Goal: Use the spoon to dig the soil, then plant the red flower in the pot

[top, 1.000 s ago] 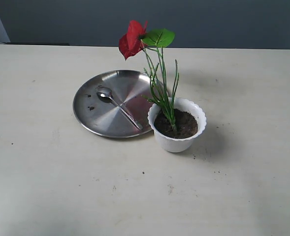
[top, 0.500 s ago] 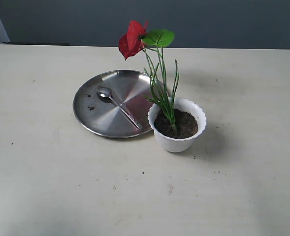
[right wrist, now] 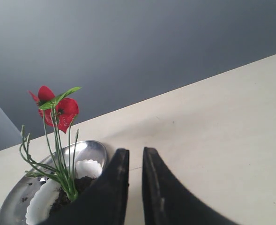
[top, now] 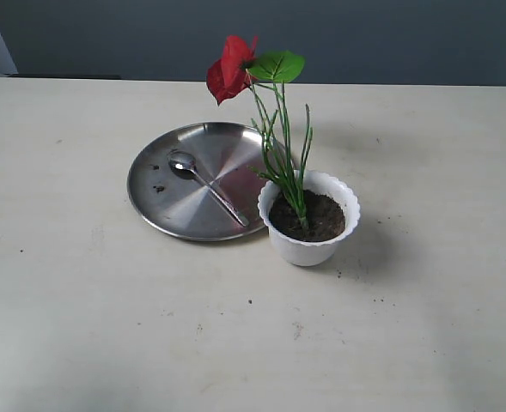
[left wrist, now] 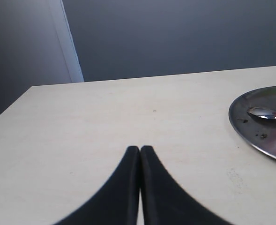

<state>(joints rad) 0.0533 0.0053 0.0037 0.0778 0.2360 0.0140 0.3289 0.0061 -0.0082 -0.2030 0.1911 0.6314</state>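
The red flower [top: 228,69] stands upright with its green stems stuck in the dark soil [top: 326,219] of the white scalloped pot [top: 308,249]. The spoon [top: 205,184] lies loose on the round steel plate [top: 162,202] to the pot's left. No gripper shows in the exterior view. In the left wrist view my left gripper [left wrist: 140,149] is shut and empty over bare table, well away from the spoon [left wrist: 265,113]. In the right wrist view my right gripper [right wrist: 136,151] has a narrow gap with nothing in it, beside the pot [right wrist: 37,208] and flower [right wrist: 58,110].
Soil crumbs lie on the plate [left wrist: 250,131] near the spoon's bowl and on the table around the pot. The pale table [top: 81,326] stretches wide on all sides; a dark wall stands behind its far edge.
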